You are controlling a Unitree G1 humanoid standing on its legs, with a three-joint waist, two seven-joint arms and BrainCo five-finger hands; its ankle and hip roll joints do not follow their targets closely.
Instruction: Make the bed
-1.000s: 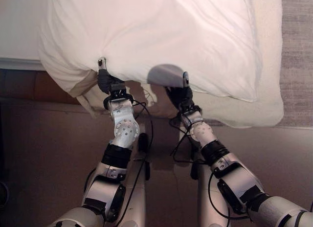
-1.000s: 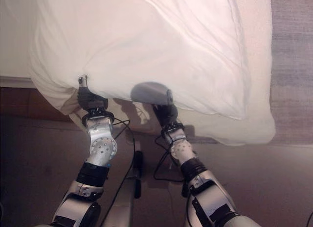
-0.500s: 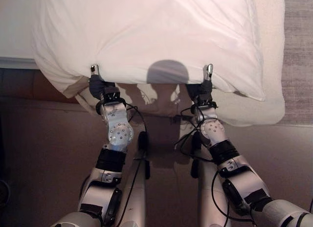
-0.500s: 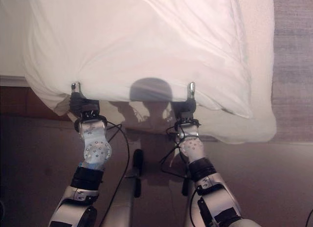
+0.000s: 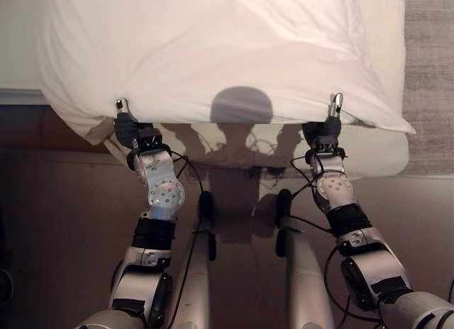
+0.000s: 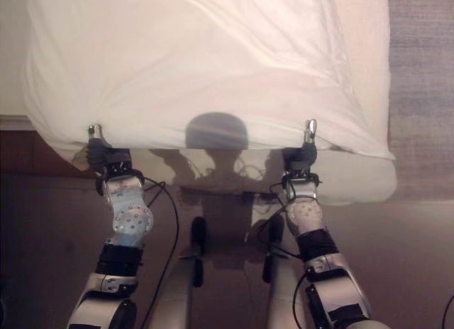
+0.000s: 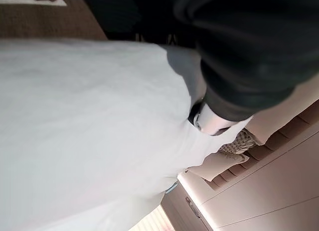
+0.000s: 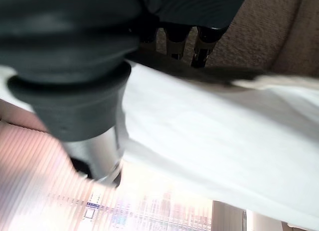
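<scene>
My left hand [image 5: 126,127] pinches the near edge of the white duvet [image 5: 213,52], and my right hand is starting to close on it. They are well apart, over the bed [image 5: 383,155].

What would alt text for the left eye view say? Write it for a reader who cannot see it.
Seen from above, the robot's left hand grips the near edge of a white duvet, fingers pinching the cloth, while the right hand, still open, starts to close on it, hands set wide apart. The duvet covers the bed, whose light-coloured edge shows beneath it. A grey carpet lies to the right.
</scene>
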